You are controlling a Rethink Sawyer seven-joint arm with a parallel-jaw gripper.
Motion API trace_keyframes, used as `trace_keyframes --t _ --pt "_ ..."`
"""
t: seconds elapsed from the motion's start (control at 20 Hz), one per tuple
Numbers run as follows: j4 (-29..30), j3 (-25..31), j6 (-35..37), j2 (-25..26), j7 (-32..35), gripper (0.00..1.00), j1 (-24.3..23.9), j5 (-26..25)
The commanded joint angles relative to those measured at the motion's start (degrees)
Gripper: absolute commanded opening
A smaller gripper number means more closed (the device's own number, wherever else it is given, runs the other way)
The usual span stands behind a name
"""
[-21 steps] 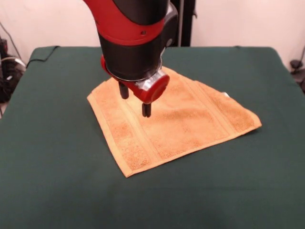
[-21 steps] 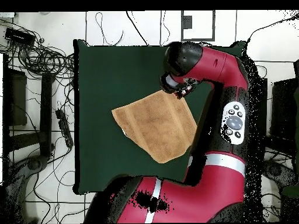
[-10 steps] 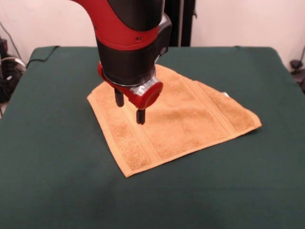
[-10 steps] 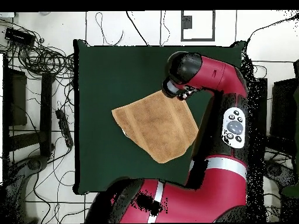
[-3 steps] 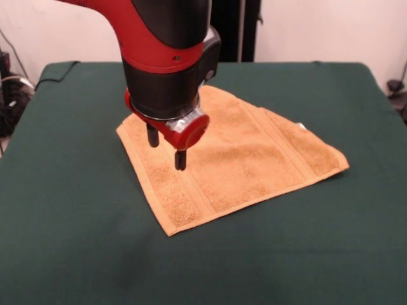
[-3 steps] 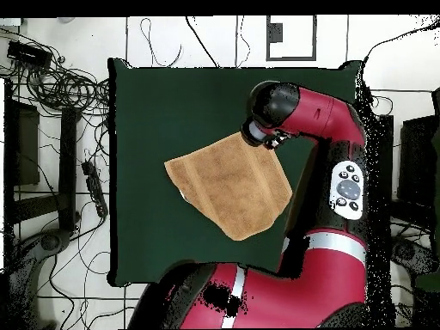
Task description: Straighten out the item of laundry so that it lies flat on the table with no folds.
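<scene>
Gripper on the red and black arm: two short black fingers spread apart with a clear gap between them, nothing held. It points straight down over the left part of the small square orange-tan terry-cloth towel, near the towel's left corner in the front view; the fingertips are clearly above the cloth, not touching it. Front finger sits over the border band area, rear finger close to the towel's left edge. Overhead view puts the wrist at the towel's upper right corner, fingers themselves hidden under the arm there. Towel lies on the large dark green felt-like table, roughly mid-table, rotated so it reads as a diamond, one corner pointing toward the front camera. It looks mostly spread out and flat, woven border bands visible running along two opposite sides, lighter hem around the edges. Small white care label pokes out at the right-hand edge in the front view. Far part of the towel is hidden behind the arm, so flatness there can't be confirmed. No containers on the table; cables lie on the floor beside it in the overhead view
</scene>
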Motion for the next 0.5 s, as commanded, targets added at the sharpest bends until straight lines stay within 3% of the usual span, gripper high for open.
trace_keyframes --t 0.05,0.5 --pt "9.4 6.5 -3.8 2.9 -4.0 1.00 0.5 -2.0" --pt "8.0 6.6 -8.6 5.6 0.2 1.00 1.7 -1.7"
